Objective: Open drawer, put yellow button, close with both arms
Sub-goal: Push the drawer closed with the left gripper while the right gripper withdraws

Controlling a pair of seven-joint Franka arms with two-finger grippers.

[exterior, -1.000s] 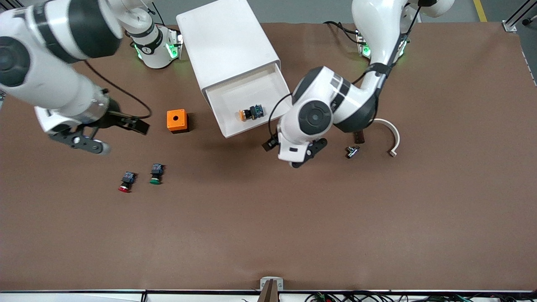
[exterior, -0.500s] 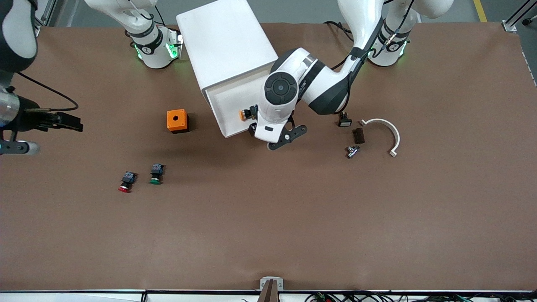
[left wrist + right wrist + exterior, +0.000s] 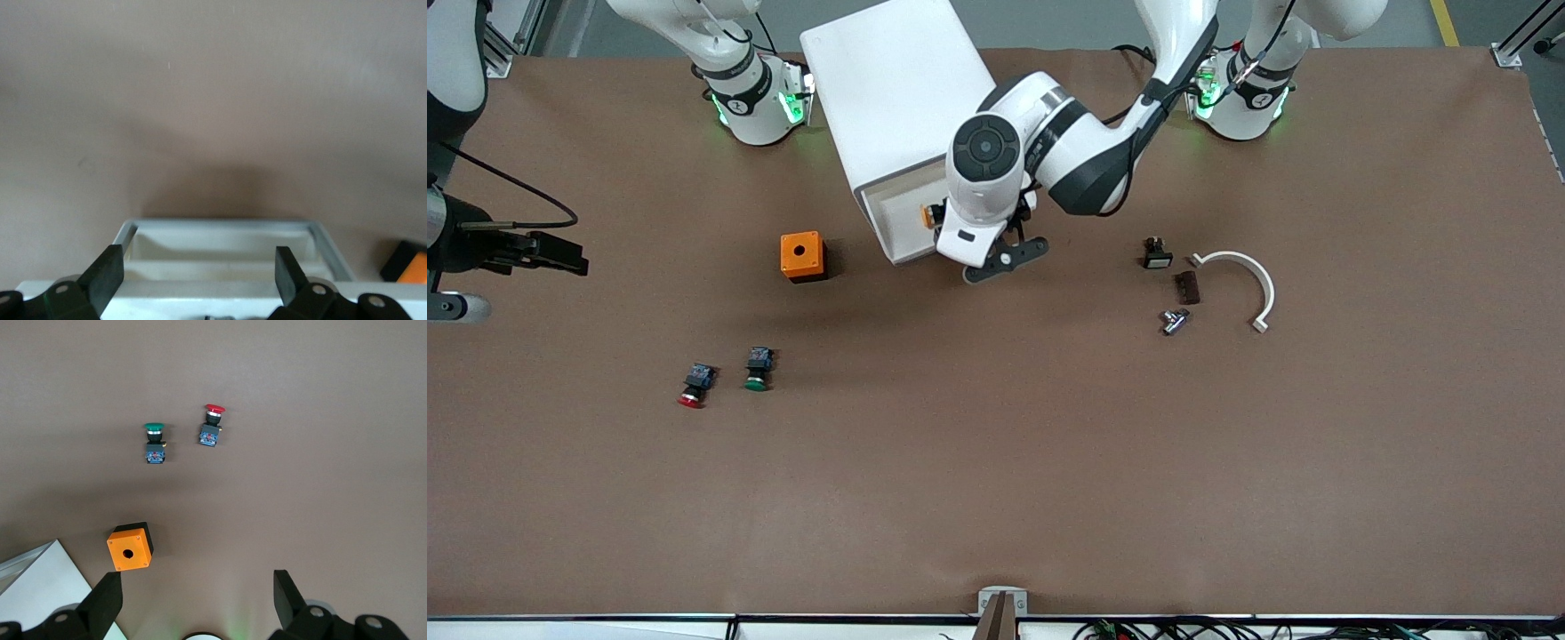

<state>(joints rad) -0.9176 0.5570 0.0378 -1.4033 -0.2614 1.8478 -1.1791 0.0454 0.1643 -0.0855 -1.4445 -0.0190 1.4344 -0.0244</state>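
The white cabinet (image 3: 898, 98) stands near the arms' bases. Its top drawer (image 3: 896, 233) sticks out a good way. The yellow button (image 3: 933, 216) lies in it, mostly hidden by the left arm's hand. My left gripper (image 3: 1000, 260) is open at the drawer's front edge. In the left wrist view its fingers (image 3: 107, 273) stand on either side of the drawer's front rim (image 3: 220, 225), holding nothing. My right gripper (image 3: 525, 283) is open and empty, over the table at the right arm's end; it shows in the right wrist view (image 3: 199, 603).
An orange box (image 3: 801, 256) sits beside the drawer. A red-capped button (image 3: 694, 387) and a green-capped button (image 3: 757, 368) lie nearer the front camera. Small parts (image 3: 1158, 253) (image 3: 1174, 320) and a white curved piece (image 3: 1249, 276) lie toward the left arm's end.
The left arm swung over to the drawer's front and the drawer slid a little way into the cabinet. The right arm pulled away toward its end of the table.
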